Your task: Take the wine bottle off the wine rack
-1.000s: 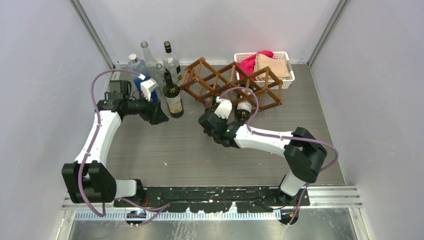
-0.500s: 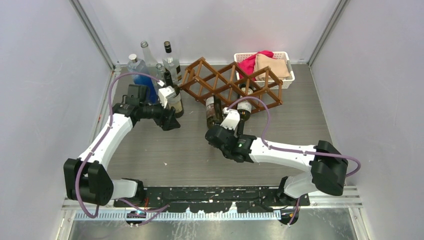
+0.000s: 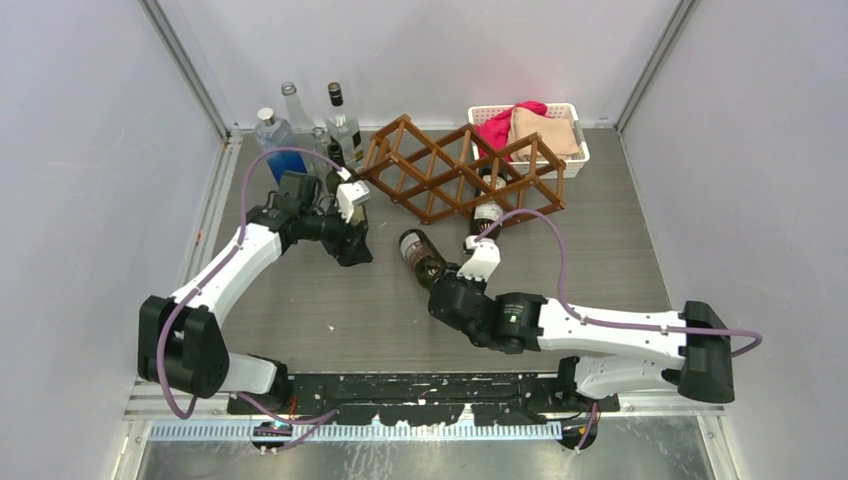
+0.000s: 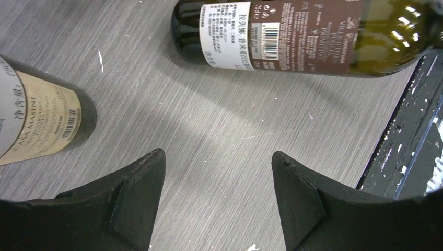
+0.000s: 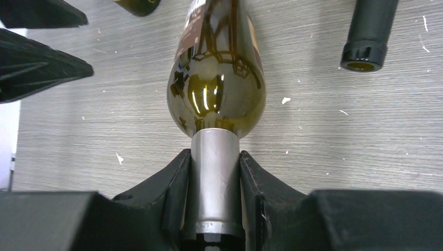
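Right gripper (image 5: 214, 159) clamped on the silver-foiled neck of the wine bottle (image 5: 217, 78) — its fingers (image 5: 175, 183) press the foil from both sides. The bottle is tilted, neck higher than base, clear of the wine rack (image 3: 455, 170) and just in front of it, its base pointing away from the right arm; whether it touches the table (image 3: 330, 300) cannot be told. A second bottle (image 3: 487, 213) sits in a lower cell of the rack, neck toward the front. Left gripper (image 4: 217, 178) — jaws apart, nothing between them — hangs low over the table beside a standing bottle (image 4: 39, 123) with a cream label. Behind the rack, a white basket (image 3: 563, 106) holds cloths.
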